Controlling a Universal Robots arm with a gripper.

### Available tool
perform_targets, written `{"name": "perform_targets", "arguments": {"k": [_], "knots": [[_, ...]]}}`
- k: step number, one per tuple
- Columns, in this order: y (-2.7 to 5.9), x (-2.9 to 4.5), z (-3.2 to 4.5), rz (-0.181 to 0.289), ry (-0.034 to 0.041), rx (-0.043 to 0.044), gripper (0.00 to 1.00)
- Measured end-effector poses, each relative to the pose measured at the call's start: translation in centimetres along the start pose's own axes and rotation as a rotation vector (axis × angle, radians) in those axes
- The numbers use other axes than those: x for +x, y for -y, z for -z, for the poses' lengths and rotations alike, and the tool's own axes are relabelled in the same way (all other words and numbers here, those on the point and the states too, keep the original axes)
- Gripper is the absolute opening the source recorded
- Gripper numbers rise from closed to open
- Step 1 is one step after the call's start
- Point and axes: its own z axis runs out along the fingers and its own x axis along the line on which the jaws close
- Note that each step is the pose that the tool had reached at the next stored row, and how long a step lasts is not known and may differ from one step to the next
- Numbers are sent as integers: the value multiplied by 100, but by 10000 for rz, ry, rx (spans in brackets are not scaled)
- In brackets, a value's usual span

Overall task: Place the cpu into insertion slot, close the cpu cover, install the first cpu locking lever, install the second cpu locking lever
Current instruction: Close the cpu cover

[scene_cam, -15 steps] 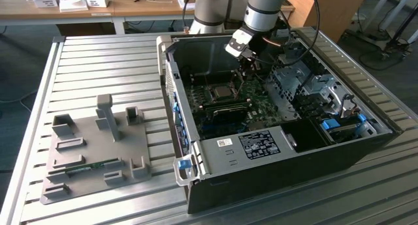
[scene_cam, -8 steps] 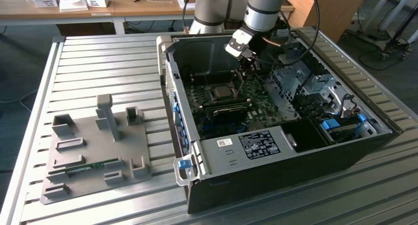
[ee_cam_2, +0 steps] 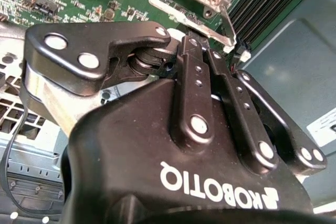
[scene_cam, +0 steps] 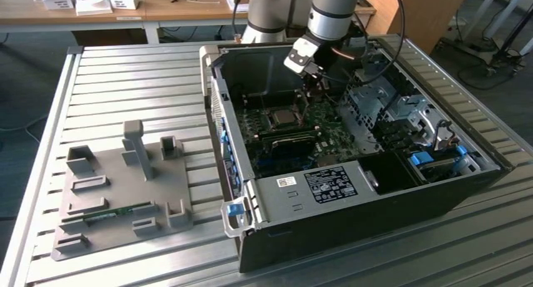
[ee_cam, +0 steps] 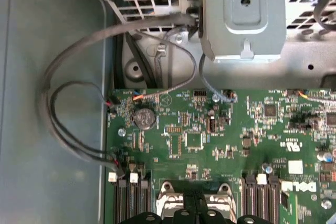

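As seen in the exterior view, found computer case [scene_cam: 350, 218] lying open on slatted metal table [scene_cam: 125, 75], with arm reaching down into it from the far side. Located gripper [scene_cam: 311, 89] low over green motherboard [scene_cam: 333, 134], just beyond the processor socket, toward the exterior view's right. Found fingers [ee_cam_2: 190, 72] drawn narrow, tips pressed together in both wrist views, with nothing visibly clamped between them. Located the cpu [scene_cam: 283, 117] as a grey square seated in the socket near the board's middle, close beside the gripper tips. Noted the cpu cover [ee_cam: 167, 192], a silvery frame, tilted up from the socket at the fingertips in the first wrist view. Appears still raised, not yet closed. Cannot tell whether tips and frame touch. Noted memory slots [ee_cam: 260, 195] on either side of the socket, with coin battery [ee_cam: 145, 118] and looped grey cables [ee_cam: 68, 82] farther along the board. Recorded grey fixture tray [scene_cam: 117, 193] on the table toward the exterior view's left, well apart from the case, carrying a green circuit strip [scene_cam: 108, 213].
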Motion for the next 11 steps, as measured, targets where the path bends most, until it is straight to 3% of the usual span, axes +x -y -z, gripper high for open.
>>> {"name": "perform_targets", "arguments": {"k": [6, 11], "knots": [[131, -1, 3, 0, 0, -94, 11], [170, -2, 5, 1, 0, -116, 11]]}}
